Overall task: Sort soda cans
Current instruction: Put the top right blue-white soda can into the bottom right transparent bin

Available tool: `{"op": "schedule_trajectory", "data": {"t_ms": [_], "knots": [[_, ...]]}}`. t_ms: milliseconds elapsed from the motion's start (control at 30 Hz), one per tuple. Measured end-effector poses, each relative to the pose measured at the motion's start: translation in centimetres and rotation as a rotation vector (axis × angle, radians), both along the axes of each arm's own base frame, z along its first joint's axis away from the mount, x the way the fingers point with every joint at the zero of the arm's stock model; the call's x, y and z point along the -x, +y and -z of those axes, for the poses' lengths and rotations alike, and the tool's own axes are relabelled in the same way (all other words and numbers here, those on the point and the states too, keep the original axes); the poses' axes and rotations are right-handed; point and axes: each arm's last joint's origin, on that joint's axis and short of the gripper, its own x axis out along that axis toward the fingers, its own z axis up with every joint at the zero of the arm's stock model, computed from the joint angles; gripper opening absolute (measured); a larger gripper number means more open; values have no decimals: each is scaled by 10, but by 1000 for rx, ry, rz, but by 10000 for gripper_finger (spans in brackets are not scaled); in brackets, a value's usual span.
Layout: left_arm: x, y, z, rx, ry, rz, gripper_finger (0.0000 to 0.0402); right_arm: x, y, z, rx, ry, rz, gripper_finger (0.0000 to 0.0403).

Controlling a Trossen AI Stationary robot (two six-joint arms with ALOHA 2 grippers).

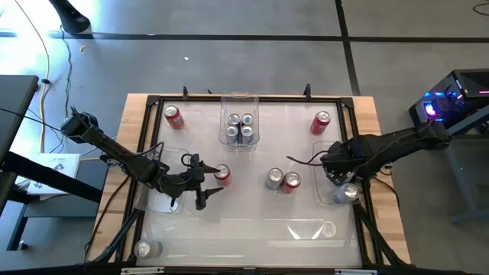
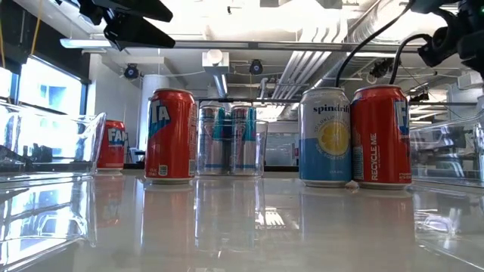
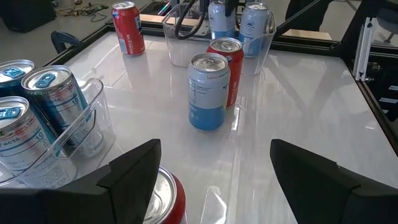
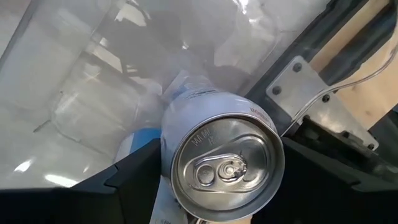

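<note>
Item one, far left front of the table: a lone silver-topped grey metal can (image 1: 144, 249) stands near the corner, well apart from either arm, at no present risk. Item two: the left gripper (image 1: 201, 186) hangs over the left-centre of the table with its dark fingers spread wide, grasping nothing; a red-bodied soda can with silver top (image 1: 222, 175) stands just beside its fingertips, and the left wrist view shows the can's rim (image 3: 160, 194) low against one finger rather than centred in the gap. Risk, as judged: closing from this offset could knock or topple the can and send it rolling across the glossy top. Item three, rear centre: a clear rectangular plastic bin (image 1: 239, 100) holding four silver and blue cans (image 1: 239, 129), upright and settled. Item four, centre right: a light blue and grey can (image 1: 274, 179) touching or nearly touching a second red can (image 1: 291, 182); a push on one would likely shift the other. Item five, right edge: the right gripper (image 1: 341, 181) sits over a clear bin (image 1: 322, 197), its fingers either side of a pale silver-blue can (image 4: 214, 158) with pull-tab up; whether they press on it cannot be told. Risk: the can may catch the bin wall or tip if released high.
</note>
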Motion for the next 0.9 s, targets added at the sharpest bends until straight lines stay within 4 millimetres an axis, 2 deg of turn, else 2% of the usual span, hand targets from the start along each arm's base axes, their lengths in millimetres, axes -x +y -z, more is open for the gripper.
{"op": "schedule_trajectory", "data": {"t_ms": [633, 900], "knots": [[0, 0, 0, 0, 0, 0, 296, -3, 2, 1, -81, -15, -42, 287], [0, 0, 0, 0, 0, 0, 296, -1, 3, 8, -117, 9, -35, 325]]}}
